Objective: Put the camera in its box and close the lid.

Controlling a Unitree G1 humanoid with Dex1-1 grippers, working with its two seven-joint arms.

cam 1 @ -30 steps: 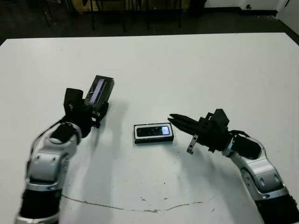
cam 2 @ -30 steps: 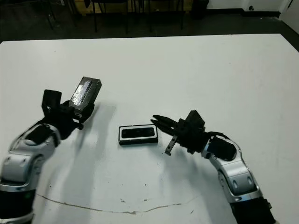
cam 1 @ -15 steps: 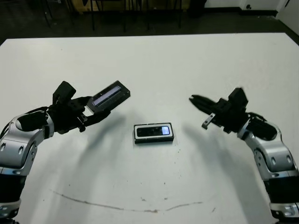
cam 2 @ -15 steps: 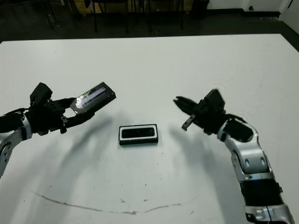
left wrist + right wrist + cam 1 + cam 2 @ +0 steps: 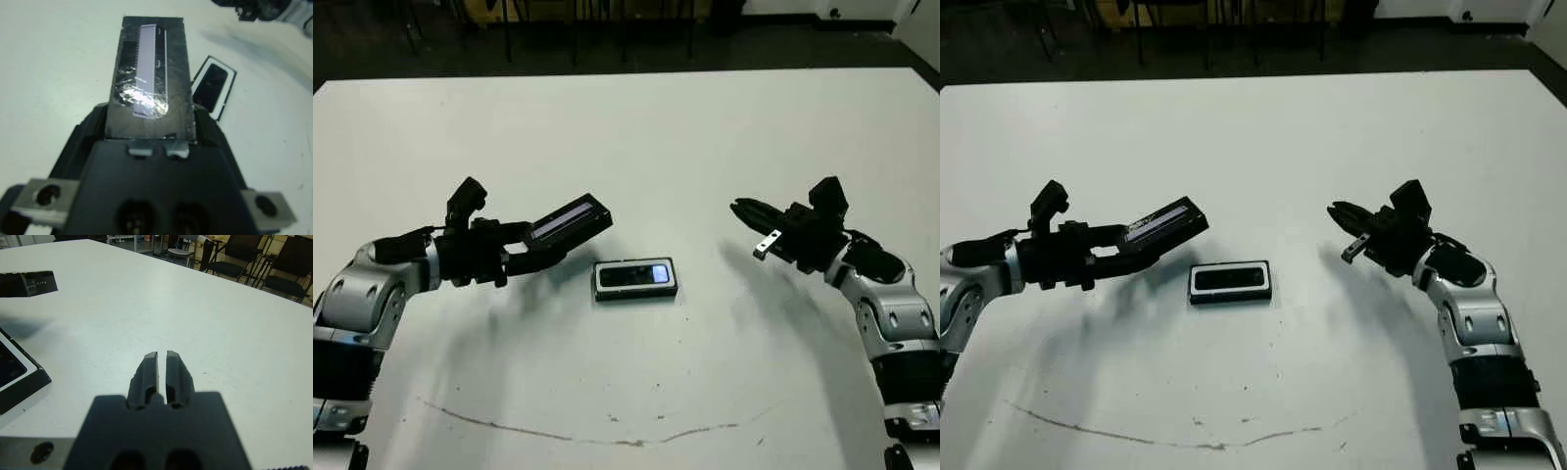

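Note:
The box (image 5: pixel 636 295) is a shallow black tray with a white lining, lying at the middle of the table. The camera (image 5: pixel 634 275), a slim black bar with a bluish glint near its right end, lies inside it. My left gripper (image 5: pixel 530 251) is shut on the lid (image 5: pixel 570 217), a black slab with a pale grey stripe. The lid is held tilted in the air just left of the box, and the left wrist view shows its striped face (image 5: pixel 150 83). My right gripper (image 5: pixel 740 207) hangs shut and empty to the right of the box, its fingers (image 5: pixel 149 367) pressed together.
A thin dark scratch line (image 5: pixel 607 437) runs across the white table near its front edge. Dark chairs (image 5: pixel 234 257) stand beyond the far edge. The box rim (image 5: pixel 24 377) shows beside my right gripper in the right wrist view.
My left arm has swung the lid right toward the box and laid it flatter. My right gripper has drawn back to the right, away from the box.

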